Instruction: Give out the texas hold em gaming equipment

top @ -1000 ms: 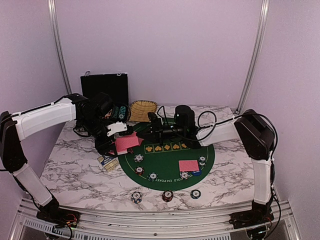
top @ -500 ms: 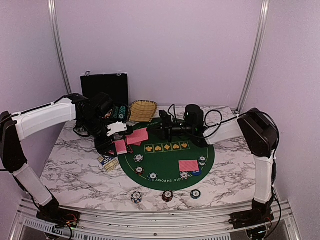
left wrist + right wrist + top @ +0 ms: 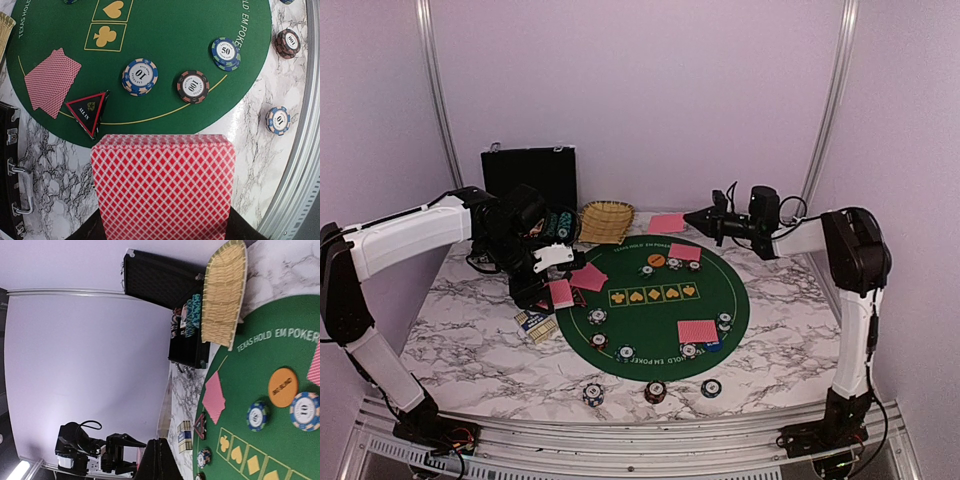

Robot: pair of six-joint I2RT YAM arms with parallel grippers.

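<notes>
Right arm (image 3: pixel 800 238) retreated — card (image 3: pixel 667 222) beyond felt (image 3: pixel 655 318) lies left-right; left jaws grip deck (image 3: pixel 162 187).

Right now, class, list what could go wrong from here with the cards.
1. The left gripper seems to grip the card deck by one end only; its staggered edges suggest cards could slide out.
2. The deck sits close to the triangle marker; lowering it might nudge that.

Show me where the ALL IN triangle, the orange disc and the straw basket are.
ALL IN triangle (image 3: pixel 89 110): left wrist view, its black centre.
orange disc (image 3: pixel 282 387): right wrist view, middle of its face.
straw basket (image 3: pixel 605 222): top external view, its woven floor.
</notes>
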